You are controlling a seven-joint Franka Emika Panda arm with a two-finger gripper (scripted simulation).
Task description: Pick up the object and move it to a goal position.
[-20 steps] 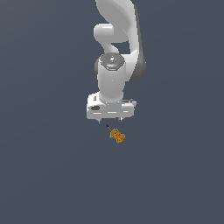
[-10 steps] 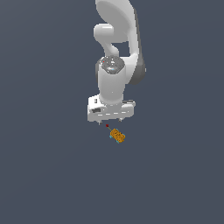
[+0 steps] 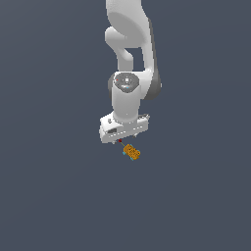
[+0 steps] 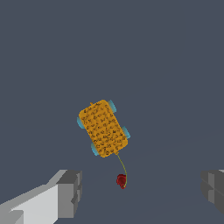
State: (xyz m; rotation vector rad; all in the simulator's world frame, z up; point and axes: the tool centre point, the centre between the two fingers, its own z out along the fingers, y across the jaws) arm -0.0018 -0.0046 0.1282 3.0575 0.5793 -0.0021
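My gripper (image 3: 120,140) hangs just below the middle of the exterior view, and the object (image 3: 131,152), a small orange speckled block with teal bits at its edges, lies just beneath it and a little toward the exterior view's right, on the flat dark floor (image 3: 54,196). In the wrist view the object (image 4: 103,128) sits near the centre, tilted, with my two fingers (image 4: 70,194) standing wide apart at the bottom corners of that frame and nothing between them. So my jaws are spread and empty.

As I judge it, the task has barely begun: I am above the block, not around it. Lining up, descending, closing, lifting and carrying all remain.

A thin line runs from the block's lower end to a small dark red blob (image 4: 121,180) in the wrist view; it may be a marker, but I cannot tell what it is. My fingers are cut off by the frame edge, so their tips are only partly shown. From the exterior view the wrist body hides them almost wholly. No goal position is marked that I can make out.
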